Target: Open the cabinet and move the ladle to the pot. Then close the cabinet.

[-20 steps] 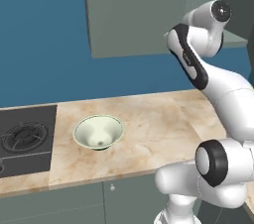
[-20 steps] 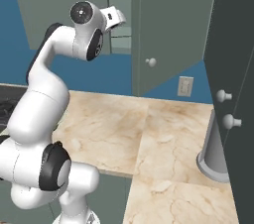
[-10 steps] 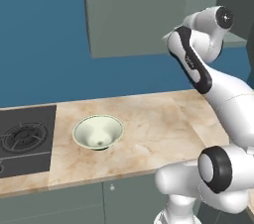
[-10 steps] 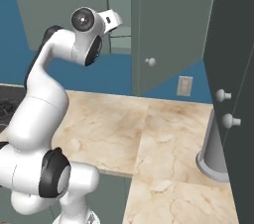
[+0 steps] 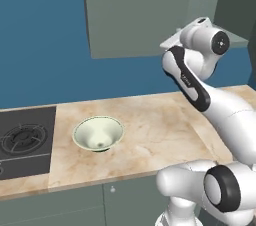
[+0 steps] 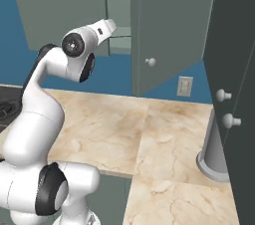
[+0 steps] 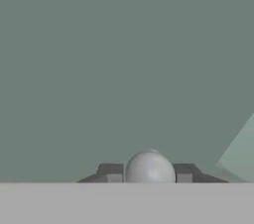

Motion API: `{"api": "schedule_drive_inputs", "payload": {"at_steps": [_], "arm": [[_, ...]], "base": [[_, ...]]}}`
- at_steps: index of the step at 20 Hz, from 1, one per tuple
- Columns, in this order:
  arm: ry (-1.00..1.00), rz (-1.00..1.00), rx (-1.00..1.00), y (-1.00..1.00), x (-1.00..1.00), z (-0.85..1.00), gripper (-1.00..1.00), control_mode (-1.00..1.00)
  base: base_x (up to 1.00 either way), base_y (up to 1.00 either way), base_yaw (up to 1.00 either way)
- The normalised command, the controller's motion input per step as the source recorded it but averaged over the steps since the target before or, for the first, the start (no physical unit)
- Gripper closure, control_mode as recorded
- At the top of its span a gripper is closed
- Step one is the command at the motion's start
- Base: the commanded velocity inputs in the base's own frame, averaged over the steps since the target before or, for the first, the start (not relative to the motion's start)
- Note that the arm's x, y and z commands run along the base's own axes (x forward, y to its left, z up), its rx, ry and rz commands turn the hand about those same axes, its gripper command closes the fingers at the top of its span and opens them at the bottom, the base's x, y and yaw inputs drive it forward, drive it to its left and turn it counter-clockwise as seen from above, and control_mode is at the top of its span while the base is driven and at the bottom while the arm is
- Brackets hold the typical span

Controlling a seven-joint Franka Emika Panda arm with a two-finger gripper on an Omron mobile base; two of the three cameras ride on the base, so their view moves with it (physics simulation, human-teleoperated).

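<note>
Blue wall and grey-green cupboards fill the back of this kitchen, with a marble counter (image 5: pixel 150 125) running below. At the upper middle of the right base view one cabinet (image 6: pixel 174 25) door stands swung out, its small round knob (image 6: pixel 150 61) facing the room. A second door at the upper middle of the left base view looks closed. The arm is raised to cabinet height.

In the hand view, the hand (image 7: pixel 149 173) sits at the bottom centre with its two dark fingertips (image 7: pixel 110 172) on either side of a pale knob (image 7: pixel 149 168). It looks narrowed around that knob and pressed close to the grey door. I cannot tell which door this knob belongs to.

A pale bowl (image 5: pixel 98 133) rests on the counter at lower left of the left base view, beside a stove burner (image 5: pixel 22 139).

The risk, as I judge it, is slipping: a round knob gives little to hold, and a pull off the door's swing line could pop the fingers free. Any wide swing could also knock the arm against the door already standing open.
</note>
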Motion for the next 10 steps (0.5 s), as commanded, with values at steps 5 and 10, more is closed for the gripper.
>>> {"api": "schedule_drive_inputs", "payload": {"at_steps": [5, 10], "arm": [[-0.08, -0.05, -0.13, 0.56, -0.55, 0.84, 1.0, -1.0], [-0.02, -0.07, -0.19, 0.48, -0.85, 1.0, 1.0, -1.0]], "base": [[0.0, 0.0, 0.0], [0.0, 0.0, 0.0]]}}
